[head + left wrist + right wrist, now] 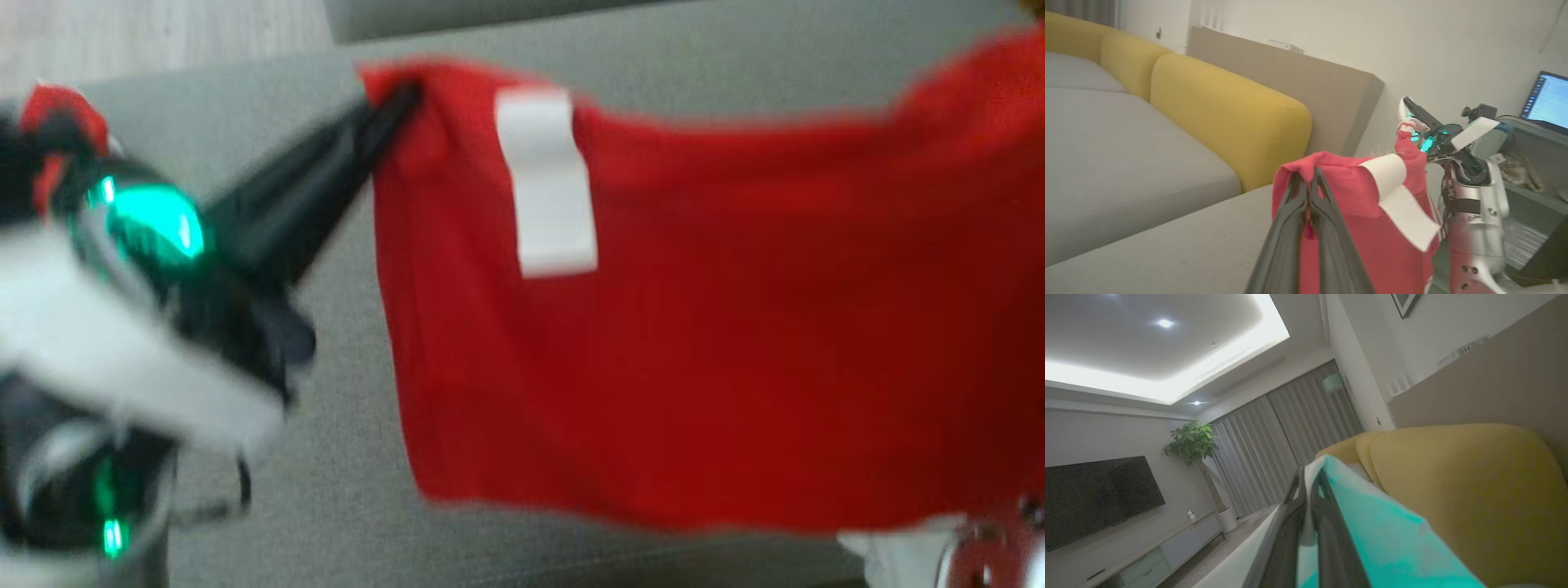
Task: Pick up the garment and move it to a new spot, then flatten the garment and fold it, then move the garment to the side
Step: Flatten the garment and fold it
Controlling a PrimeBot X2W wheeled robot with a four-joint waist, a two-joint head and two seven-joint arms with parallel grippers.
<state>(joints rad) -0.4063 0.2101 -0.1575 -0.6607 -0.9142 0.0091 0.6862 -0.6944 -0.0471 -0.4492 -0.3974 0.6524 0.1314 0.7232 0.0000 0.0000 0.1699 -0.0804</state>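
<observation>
Red garment (694, 351) hanging as a wide sheet above the grey sofa seat (326, 457), stretched between its two top corners. Hard to tell through the blur whether the lower hem touches the cushion. Left gripper (396, 94) at 10 o'clock in the head view, jaws pressed together on the upper-left corner, with a fold of red cloth nipped between the fingers in the left wrist view. Right gripper (1308, 477) likewise pinched shut, cloth draped over its fingers and tinted teal in its own wrist view, probably a trick of the light. Far corner of the garment running out of the head view at 2 o'clock. White label (547, 180) at 11 o'clock on the cloth, one end hanging loose.

Judging by the sag: light, soft, no stiffness, not fragile. Likely to slip from a shallow pinch and to bunch if the corners draw together. Best held as now — by the two top corners, kept well apart — so as to lay down flat.

Seat broad, flat and finely textured, probably with enough grip to keep cloth from sliding. Yellow back cushions (1229, 114) at 10 o'clock in the left wrist view, beige panel (1298, 77) behind them, laptop (1545, 102) at 3 o'clock. Television (1098, 498), potted plant (1192, 445) and grey curtains (1290, 445) across the room.
</observation>
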